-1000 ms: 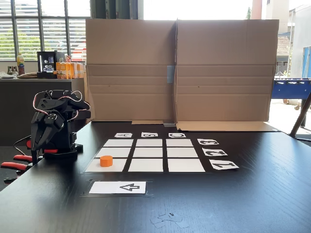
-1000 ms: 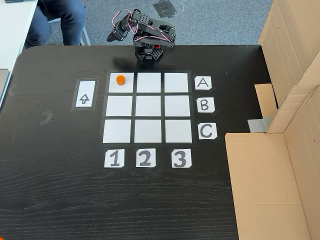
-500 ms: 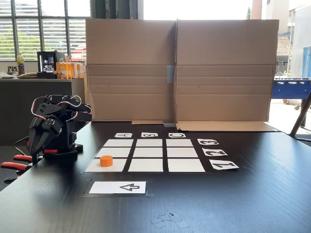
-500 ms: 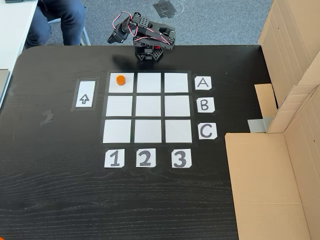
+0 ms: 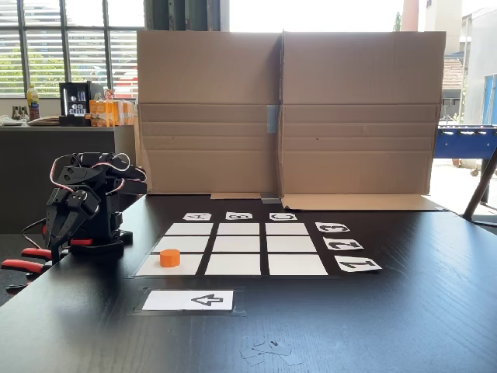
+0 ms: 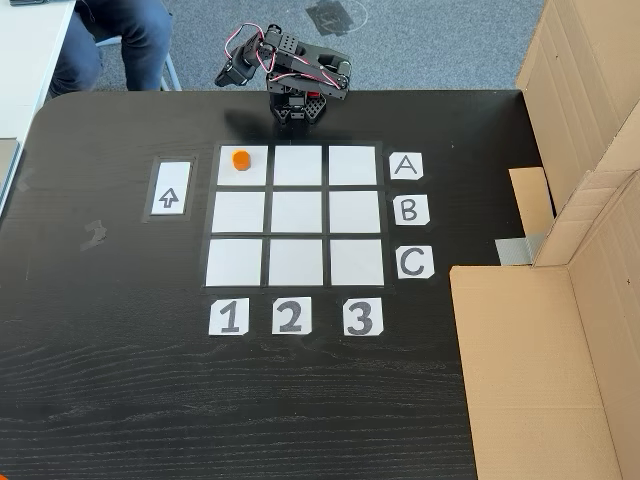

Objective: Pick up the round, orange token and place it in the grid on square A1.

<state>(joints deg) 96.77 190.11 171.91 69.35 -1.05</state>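
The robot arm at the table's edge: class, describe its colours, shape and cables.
The small, jointed robot arm is matte black and made of blocky segments. Thin red and white cables loop over its top. Its black two-finger gripper tapers to narrow tips. No markings are legible.

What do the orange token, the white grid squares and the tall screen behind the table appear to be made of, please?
The token looks like matte plastic, possibly printed: uniform bright orange, no gloss. The grid squares look like plain paper or card: flat, white and matte. The screen is corrugated cardboard: brown, with fold creases and a taped seam.
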